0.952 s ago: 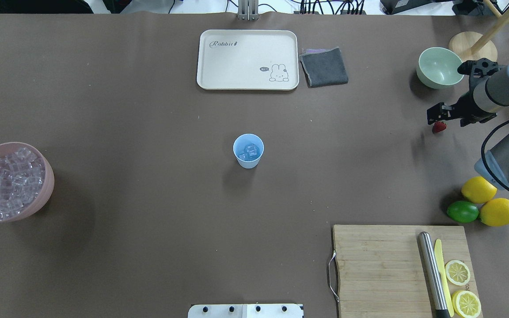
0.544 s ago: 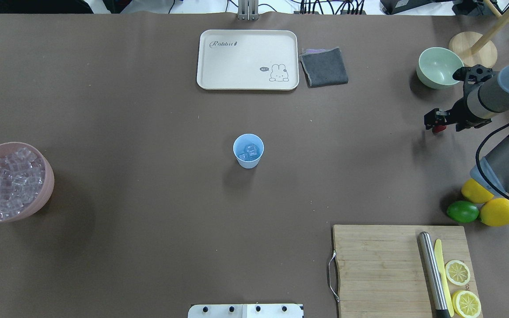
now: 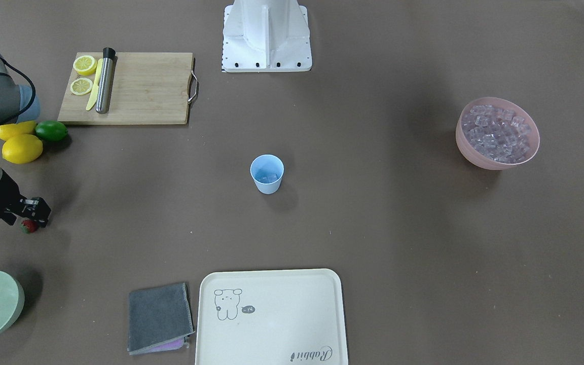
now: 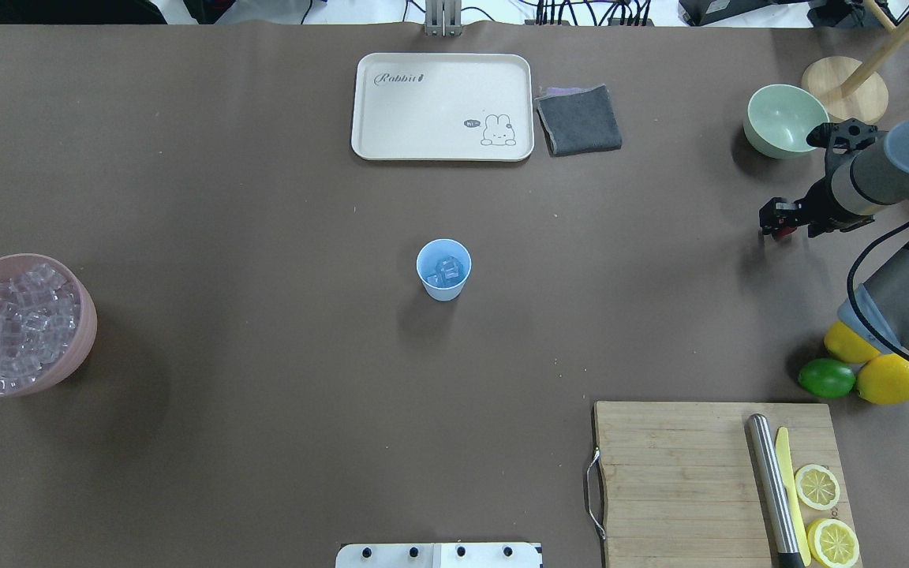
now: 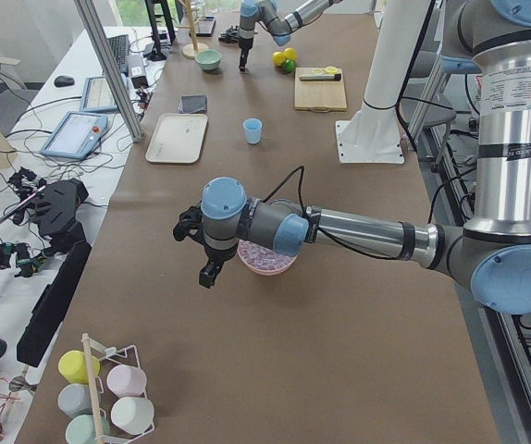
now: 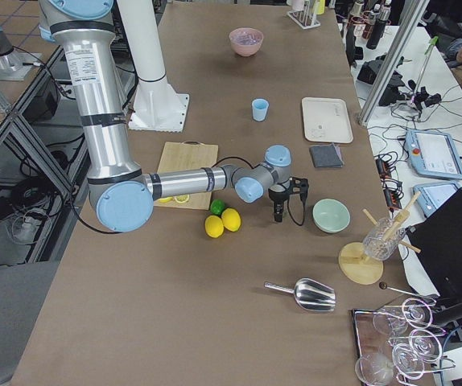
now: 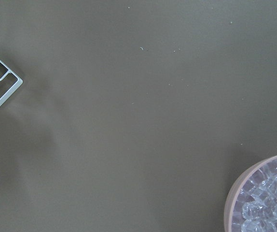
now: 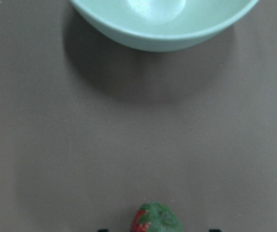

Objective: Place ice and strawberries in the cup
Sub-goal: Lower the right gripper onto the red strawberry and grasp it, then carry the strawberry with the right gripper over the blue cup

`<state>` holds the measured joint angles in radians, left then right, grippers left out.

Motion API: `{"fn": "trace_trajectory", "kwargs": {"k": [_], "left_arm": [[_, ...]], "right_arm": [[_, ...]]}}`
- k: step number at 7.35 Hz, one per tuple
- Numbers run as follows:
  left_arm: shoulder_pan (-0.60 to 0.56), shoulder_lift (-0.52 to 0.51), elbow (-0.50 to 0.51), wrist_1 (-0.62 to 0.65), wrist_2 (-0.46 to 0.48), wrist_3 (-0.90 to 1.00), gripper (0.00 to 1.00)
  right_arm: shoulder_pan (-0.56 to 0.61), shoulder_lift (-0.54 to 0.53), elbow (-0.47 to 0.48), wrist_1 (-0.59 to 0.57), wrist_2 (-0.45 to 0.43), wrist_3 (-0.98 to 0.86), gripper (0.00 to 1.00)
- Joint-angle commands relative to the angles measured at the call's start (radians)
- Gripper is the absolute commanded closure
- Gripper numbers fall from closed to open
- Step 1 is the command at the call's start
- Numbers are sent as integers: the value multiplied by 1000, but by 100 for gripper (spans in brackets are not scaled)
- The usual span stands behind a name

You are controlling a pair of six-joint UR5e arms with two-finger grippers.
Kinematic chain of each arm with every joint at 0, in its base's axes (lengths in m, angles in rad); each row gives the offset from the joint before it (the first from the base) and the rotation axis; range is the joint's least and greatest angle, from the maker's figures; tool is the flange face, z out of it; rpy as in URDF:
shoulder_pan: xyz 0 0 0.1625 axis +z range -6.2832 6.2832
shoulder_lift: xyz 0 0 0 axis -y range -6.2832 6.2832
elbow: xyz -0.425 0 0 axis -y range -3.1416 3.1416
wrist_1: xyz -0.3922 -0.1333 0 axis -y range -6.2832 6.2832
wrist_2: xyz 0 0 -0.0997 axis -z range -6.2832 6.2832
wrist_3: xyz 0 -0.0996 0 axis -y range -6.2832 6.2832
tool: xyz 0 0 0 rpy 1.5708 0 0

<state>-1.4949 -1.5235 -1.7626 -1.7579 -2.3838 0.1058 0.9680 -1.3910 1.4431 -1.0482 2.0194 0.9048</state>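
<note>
The light blue cup (image 4: 443,270) stands upright mid-table with a few clear ice cubes (image 4: 445,273) inside it; it also shows from the front (image 3: 266,174). Many more ice cubes (image 4: 5,327) fill the pink bowl (image 4: 88,319) at the left edge. The red strawberry (image 4: 779,233) lies on the table at the far right, near the green bowl. My right gripper (image 4: 776,221) is low over it and open. In the right wrist view the strawberry (image 8: 155,220) sits between the fingertips, untouched. My left gripper (image 5: 208,270) hangs beside the pink bowl; I cannot tell its state.
A pale green bowl (image 4: 786,120) sits just beyond the strawberry. Two lemons (image 4: 888,379) and a lime (image 4: 825,378) lie near the right arm. A cutting board (image 4: 683,481) with a muddler, knife and lemon slices is front right. A cream tray (image 4: 443,106) and grey cloth (image 4: 579,120) sit at the back.
My right gripper has come down over the strawberry, which now shows only as a red edge beneath it. The cup and pink bowl have not moved.
</note>
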Motion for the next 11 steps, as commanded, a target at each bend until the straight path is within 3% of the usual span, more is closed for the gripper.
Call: {"fn": "trace_trajectory", "kwargs": {"k": [1,5,8,10,11], "left_arm": [[1,0,2,0,0,0,1],[1,12,-4,-2,0,2,1],[-1,14,-8,-2,0,2,1],[-1,14,-14,-3,0,2,1],[-1,14,-18,-3,0,2,1]], "right_arm": [[-5,1,0,1,1,3,100],[24,56,92,-13,35,87,100],[-110,214,109,-13,-52,169,100],[-196,259,164,-15,-76,177,100],[-244,332,166,-66,-93,266,100]]}}
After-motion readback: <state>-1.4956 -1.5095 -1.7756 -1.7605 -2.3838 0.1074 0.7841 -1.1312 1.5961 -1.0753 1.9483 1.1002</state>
